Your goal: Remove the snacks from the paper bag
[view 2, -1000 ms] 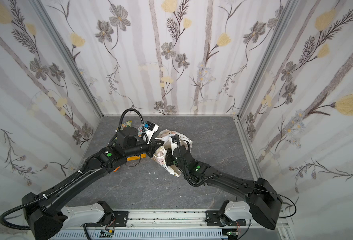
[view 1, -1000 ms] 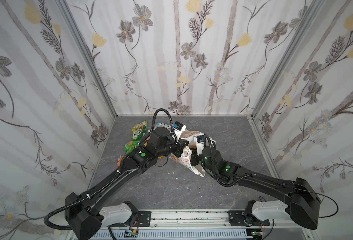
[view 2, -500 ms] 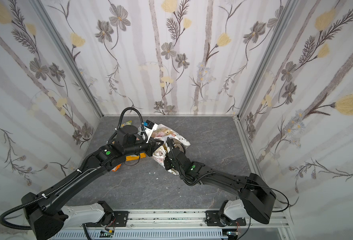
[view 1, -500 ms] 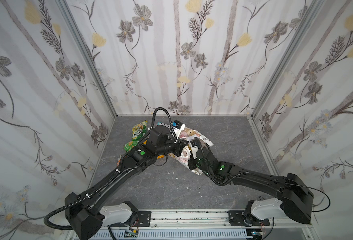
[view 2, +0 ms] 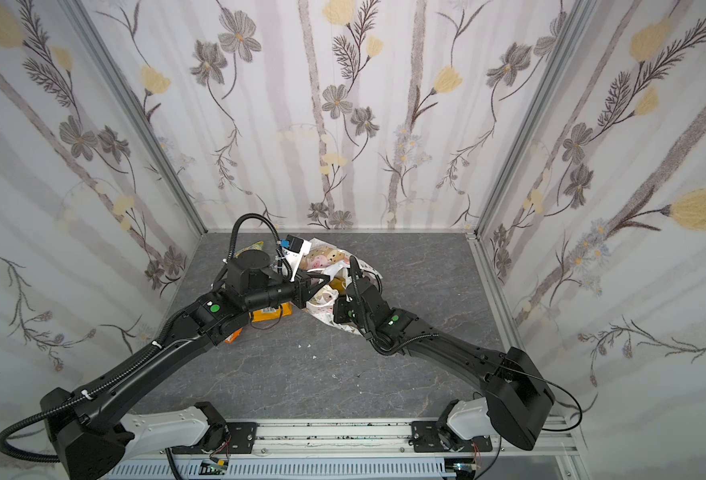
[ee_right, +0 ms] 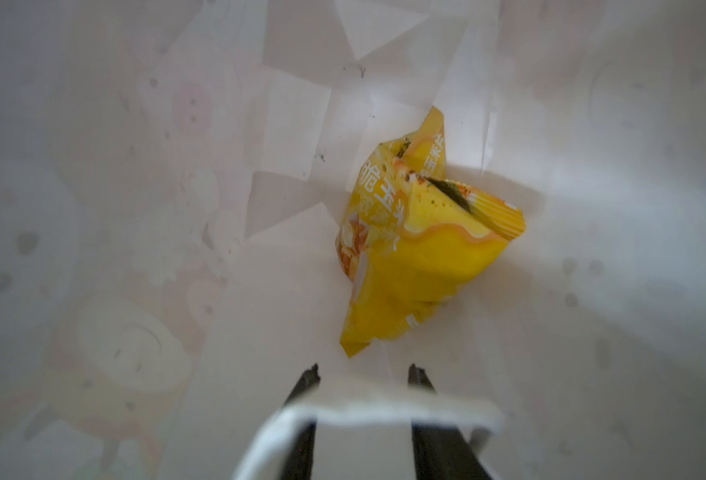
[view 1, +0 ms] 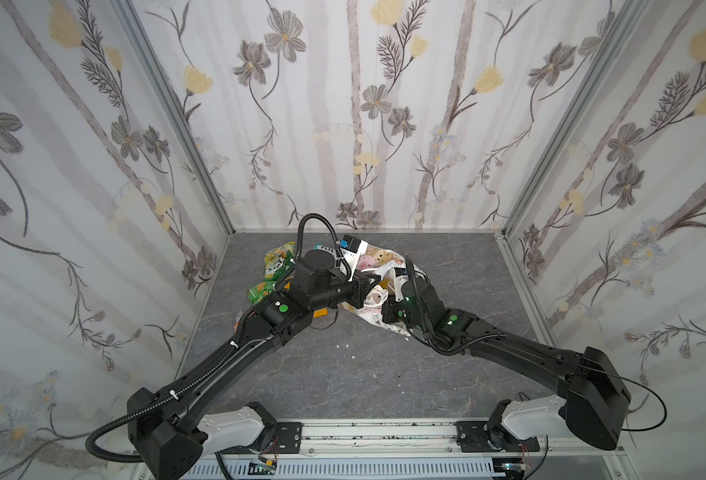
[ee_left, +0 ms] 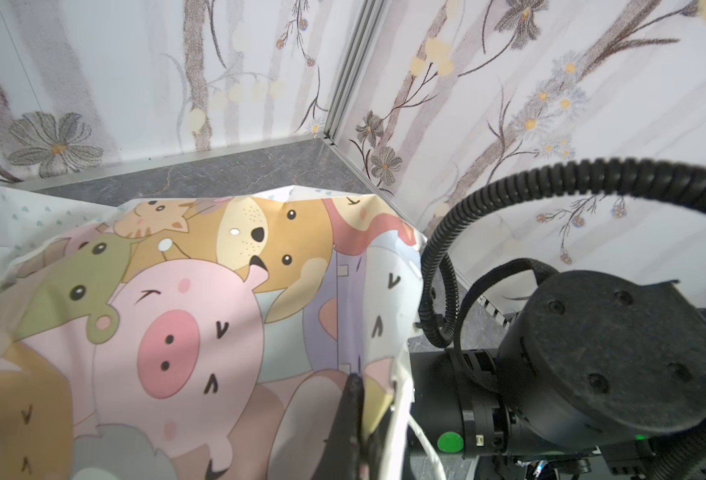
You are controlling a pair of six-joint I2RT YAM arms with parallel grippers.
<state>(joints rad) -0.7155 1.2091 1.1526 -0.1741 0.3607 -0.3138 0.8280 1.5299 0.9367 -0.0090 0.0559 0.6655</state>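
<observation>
Hanging in the paper bag's mouth, the right gripper [ee_right: 361,370] holds its jaws apart well above 1 yellow pouch [ee_right: 418,257]. Meanwhile the left gripper [ee_left: 353,388] clamps the bag's rim; other snacks [view 1: 278,266] lie beside it on the table [view 1: 343,365].

Paper bag [view 1: 378,259] hides right pincer [ee_right: 364,369] in both top views; orange packet [view 2: 270,312] half under left arm [view 2: 168,345].

Paper bag [ee_left: 185,316] (matt, creased), glossy crinkly plastic pouch [ee_right: 422,266], smooth stone-look tabletop [view 1: 343,374]
</observation>
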